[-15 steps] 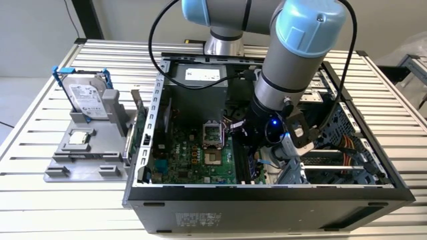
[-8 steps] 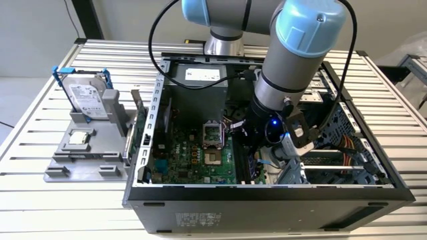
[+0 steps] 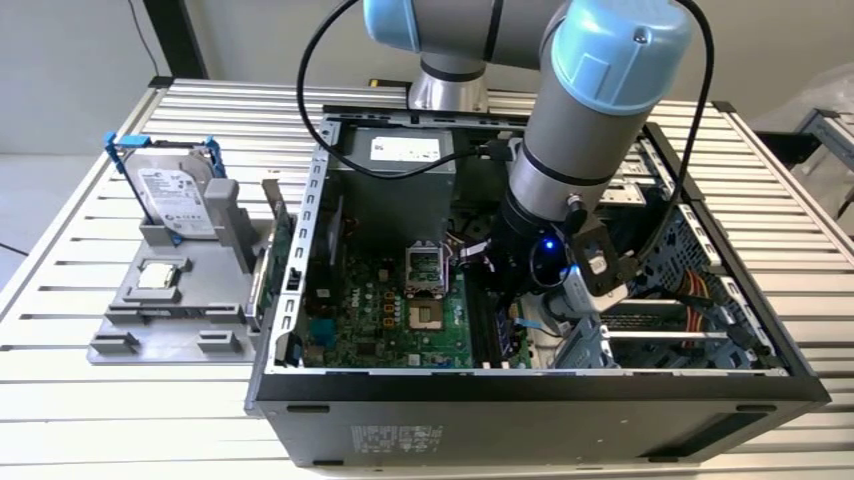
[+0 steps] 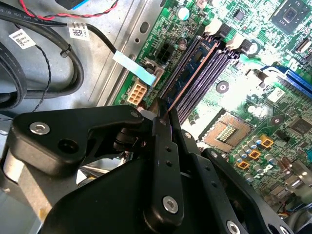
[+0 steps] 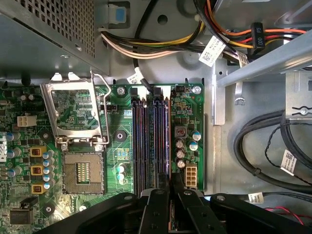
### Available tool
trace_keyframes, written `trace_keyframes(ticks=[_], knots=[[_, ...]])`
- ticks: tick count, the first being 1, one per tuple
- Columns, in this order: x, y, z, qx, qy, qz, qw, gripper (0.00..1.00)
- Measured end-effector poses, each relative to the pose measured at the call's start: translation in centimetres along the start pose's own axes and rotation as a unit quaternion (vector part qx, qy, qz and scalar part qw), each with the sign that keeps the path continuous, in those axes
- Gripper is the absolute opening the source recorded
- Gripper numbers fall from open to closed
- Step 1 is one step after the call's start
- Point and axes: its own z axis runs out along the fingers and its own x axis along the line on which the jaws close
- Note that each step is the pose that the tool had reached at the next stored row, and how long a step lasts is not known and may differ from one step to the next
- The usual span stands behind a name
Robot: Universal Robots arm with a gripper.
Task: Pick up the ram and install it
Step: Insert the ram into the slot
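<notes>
Slatted aluminium tabletop [image 3: 80, 250] carries an open computer case [image 3: 534, 385] lying on its side, and well off toward the exterior view's left stands a grey fixture [image 3: 174, 310] with a hard drive [image 3: 171, 195] upright in a blue frame and a small square processor chip [image 3: 160, 275] lying flat in front of it. No memory stick is left on that fixture.

Inside the case the arm reaches down over the motherboard [image 5: 122, 146], on the exterior view's right of the open processor socket [image 5: 83, 175]. In the second wrist view the gripper [image 4: 163, 114] has its jaws drawn narrow onto the near end of the ram [image 4: 192, 73], which shows edge-on as a thin coppery line running along the memory slots [image 5: 151, 141]. In the first wrist view the stick stands in line with one of those slots, between its neighbours.

Judging by this, the pick-up is done and the ram is at or in its slot. Whether it is pressed fully home, with the end latches [image 4: 234, 41] closed, I cannot tell.
</notes>
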Motion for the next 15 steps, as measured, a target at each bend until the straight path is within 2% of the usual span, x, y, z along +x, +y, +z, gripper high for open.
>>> trace_keyframes(ticks=[15], knots=[[-0.01,-0.01,0.28,-0.0016,0.0001,0.0,1.0,0.0]])
